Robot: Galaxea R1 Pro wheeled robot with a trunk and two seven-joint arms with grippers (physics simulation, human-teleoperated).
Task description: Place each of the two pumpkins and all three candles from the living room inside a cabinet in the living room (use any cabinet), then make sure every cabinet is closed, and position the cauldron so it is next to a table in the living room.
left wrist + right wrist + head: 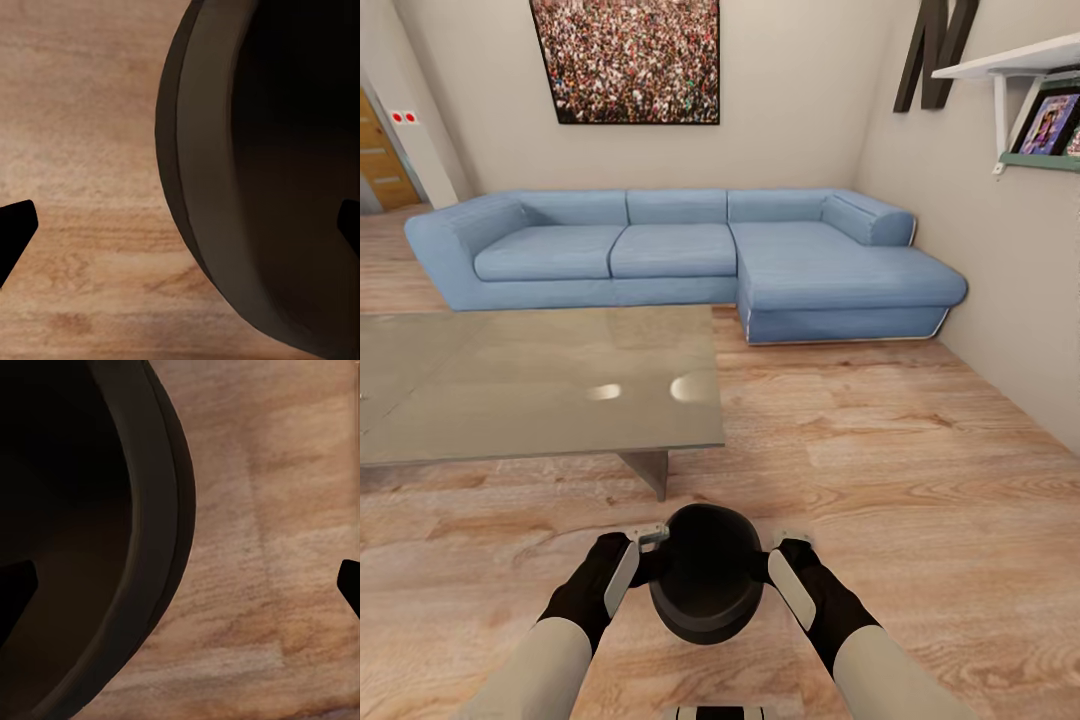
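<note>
The black cauldron (706,575) sits low over the wood floor between my two hands, mouth up, just in front of the table's (510,390) near right corner and leg. My left gripper (638,558) is at its left rim and my right gripper (780,565) at its right rim. In each wrist view the fingertips (15,229) (15,592) stand wide apart, one inside the cauldron (255,180) (82,532) and one outside, so both grippers are open astride the wall. I cannot tell whether the pot rests on the floor. The pumpkins, candles and cabinet are out of view.
A blue corner sofa (680,250) stands against the back wall beyond the table. The right wall carries a white shelf (1020,60) with pictures. Open wood floor (880,430) lies to the right of the table and in front of the sofa's chaise.
</note>
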